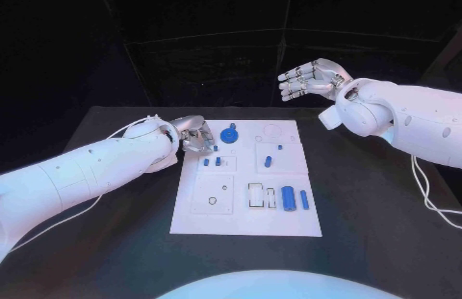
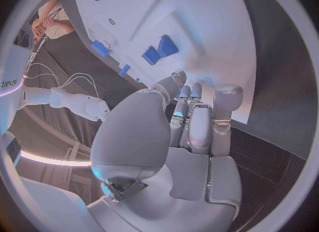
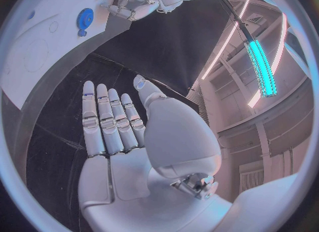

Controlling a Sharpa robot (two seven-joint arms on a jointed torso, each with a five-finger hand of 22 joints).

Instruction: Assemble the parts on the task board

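On the black matte table (image 1: 115,245) lies the task board (image 1: 241,222), a flat white rectangular plate with low raised square panels and small round holes cut into it. Blue parts sit on it: a round gear-like disc (image 1: 229,135) near the far edge, two short pegs (image 1: 211,161) standing side by side on a raised panel near the left edge, two small pegs on the raised panel to their right, and at the near right a thick smooth cylinder (image 1: 288,195) with a thinner rod (image 1: 304,199) just beside it. The left hand (image 1: 195,134), silver and glossy, reaches over the board's far left corner with its fingers curled downward close to the surface; whether it pinches anything cannot be told, and in the left wrist view its fingers (image 2: 199,120) lie together, pointing at the board. The right hand (image 1: 310,79) hovers well above and beyond the board's far right corner, holding nothing, its fingers (image 3: 106,120) straight and slightly apart. Bare table borders the board on its left, right and near sides.
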